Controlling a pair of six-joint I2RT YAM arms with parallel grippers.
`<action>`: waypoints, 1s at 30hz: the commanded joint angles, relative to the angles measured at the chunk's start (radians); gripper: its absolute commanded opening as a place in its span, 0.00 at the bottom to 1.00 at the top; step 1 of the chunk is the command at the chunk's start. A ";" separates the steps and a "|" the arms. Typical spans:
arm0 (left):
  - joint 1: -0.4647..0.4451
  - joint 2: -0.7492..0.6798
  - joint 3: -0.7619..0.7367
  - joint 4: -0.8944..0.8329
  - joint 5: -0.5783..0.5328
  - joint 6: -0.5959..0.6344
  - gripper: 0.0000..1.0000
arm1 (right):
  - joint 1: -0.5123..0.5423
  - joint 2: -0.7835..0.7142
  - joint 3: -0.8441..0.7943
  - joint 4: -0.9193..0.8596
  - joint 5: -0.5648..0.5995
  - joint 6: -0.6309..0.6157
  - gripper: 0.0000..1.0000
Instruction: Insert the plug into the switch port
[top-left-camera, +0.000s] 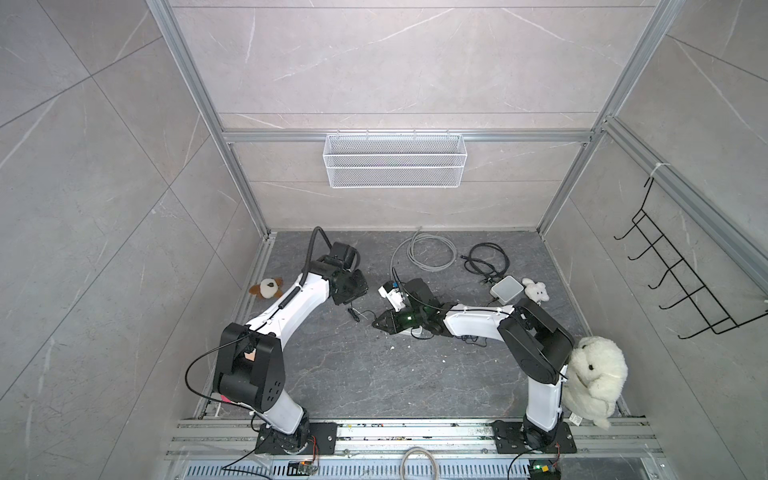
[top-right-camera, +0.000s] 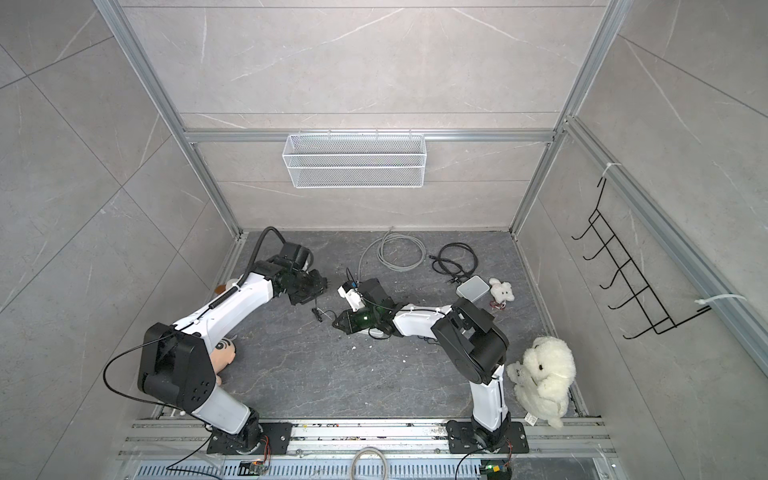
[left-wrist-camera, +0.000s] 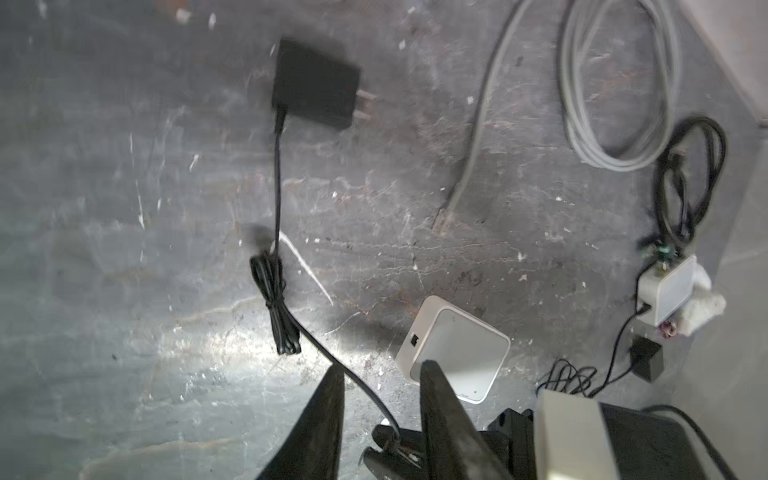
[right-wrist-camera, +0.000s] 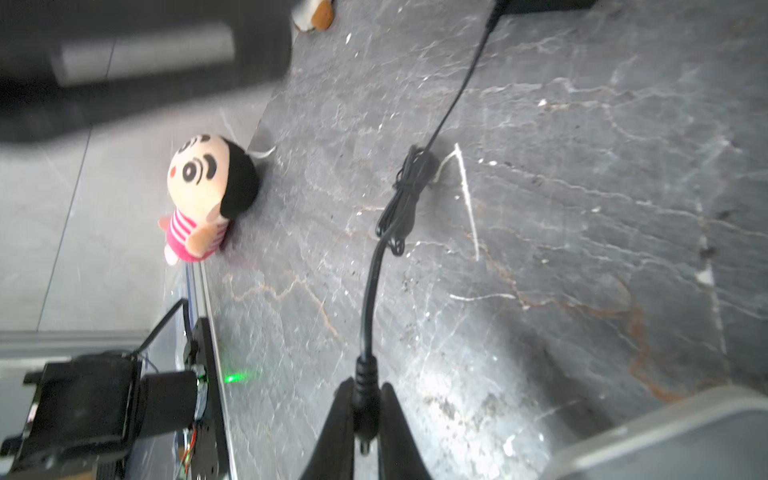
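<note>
Pinching one plug (right-wrist-camera: 365, 411), right pincer (right-wrist-camera: 366, 387), two white switches (left-wrist-camera: 457, 349)

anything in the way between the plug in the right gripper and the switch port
Nothing visible does. The plug, pinched in the right gripper, sits close to the switch, and in the left wrist view only bare tabletop shows in front of its port. The left gripper hangs open, apart from both.

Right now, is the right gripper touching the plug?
Touching. The right wrist view shows the right gripper closed on the plug, pressed against it on both sides with no gap.
</note>
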 joint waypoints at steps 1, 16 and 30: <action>0.007 0.022 0.019 -0.091 0.200 0.645 0.44 | -0.004 -0.052 0.086 -0.251 -0.115 -0.200 0.14; 0.114 -0.083 -0.210 0.125 0.658 1.301 0.45 | -0.103 -0.091 0.149 -0.657 -0.286 -0.426 0.15; -0.043 -0.175 -0.394 0.223 0.632 1.329 0.43 | -0.148 -0.046 0.204 -0.762 -0.371 -0.505 0.16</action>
